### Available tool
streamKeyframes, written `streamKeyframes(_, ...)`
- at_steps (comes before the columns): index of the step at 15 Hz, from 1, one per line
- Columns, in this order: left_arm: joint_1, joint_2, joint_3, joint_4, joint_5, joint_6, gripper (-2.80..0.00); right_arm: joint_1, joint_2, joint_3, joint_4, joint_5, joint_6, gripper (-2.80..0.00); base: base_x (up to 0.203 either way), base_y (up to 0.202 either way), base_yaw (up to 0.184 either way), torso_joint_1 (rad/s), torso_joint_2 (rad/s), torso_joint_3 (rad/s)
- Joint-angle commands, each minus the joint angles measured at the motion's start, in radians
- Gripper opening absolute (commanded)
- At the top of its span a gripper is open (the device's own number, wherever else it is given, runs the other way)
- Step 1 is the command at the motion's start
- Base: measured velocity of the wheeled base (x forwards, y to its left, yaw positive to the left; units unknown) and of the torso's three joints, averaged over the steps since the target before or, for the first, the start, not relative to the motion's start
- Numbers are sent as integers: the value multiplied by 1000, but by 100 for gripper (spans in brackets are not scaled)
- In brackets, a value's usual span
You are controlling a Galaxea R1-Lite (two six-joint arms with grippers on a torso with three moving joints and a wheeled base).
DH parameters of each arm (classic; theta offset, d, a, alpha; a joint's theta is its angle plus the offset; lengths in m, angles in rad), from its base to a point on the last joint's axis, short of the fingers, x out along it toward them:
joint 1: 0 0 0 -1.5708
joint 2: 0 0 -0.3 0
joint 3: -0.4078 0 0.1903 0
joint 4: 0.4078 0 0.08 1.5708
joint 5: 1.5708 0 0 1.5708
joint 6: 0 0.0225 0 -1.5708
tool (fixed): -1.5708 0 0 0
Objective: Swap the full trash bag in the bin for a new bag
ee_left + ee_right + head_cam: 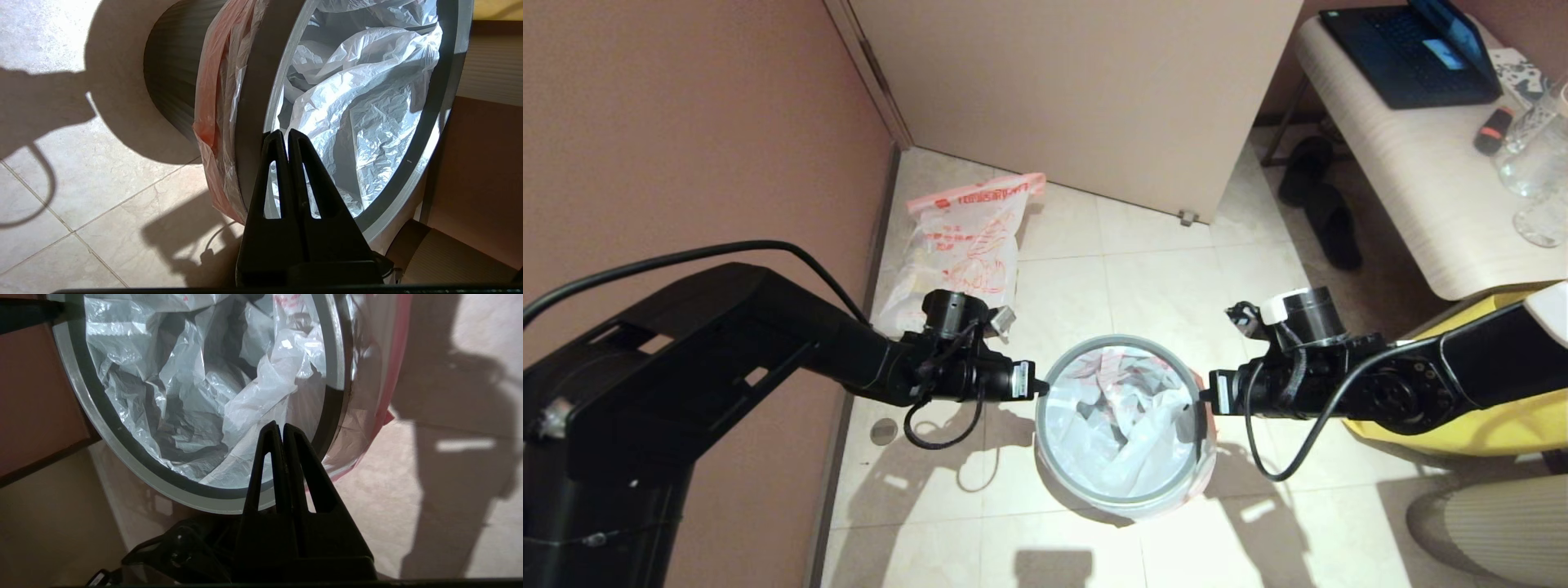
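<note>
The bin (1123,340) stands on the tiled floor between my two arms, its grey ring (253,102) seated on top. The new bag (1127,433) lines it, crumpled inside, and its pink band (208,94) hangs folded down outside under the ring. The full trash bag (968,245), with red print, leans by the wall behind the bin. My left gripper (1039,389) is shut, tips at the bin's left rim (284,134). My right gripper (1203,394) is shut at the right rim (281,426), tips over the bag's inner fold. I see nothing between either pair of fingers.
A brown wall runs close along the left, and a beige door panel (1094,98) stands behind. At the right is a table (1421,180) with a laptop (1405,49) and glasses (1535,139). Black slippers (1327,212) and a yellow bag (1503,425) are nearby, plus a floor drain (883,431).
</note>
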Motion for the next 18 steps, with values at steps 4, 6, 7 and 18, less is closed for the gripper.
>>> streamKeyframes(4, 13, 11, -5, -1, -21, 0, -280, -58, 222, -68, -7, 63, -100, -280, 0, 0, 0, 0, 0, 0)
streamKeyframes(6, 15, 17, -8, -1, -21, 0, -280, -79, 269, -77, -30, 65, -118, -280, 0, 0, 0, 0, 0, 0)
streamKeyframes(7, 13, 17, -8, -1, -21, 0, -280, -82, 287, -79, -46, 65, -120, -280, 0, 0, 0, 0, 0, 0)
streamKeyframes(18, 20, -101, 56, 0, -22, -2, -280, 32, -70, -44, 73, 39, -96, -280, 0, 0, 0, 0, 0, 0)
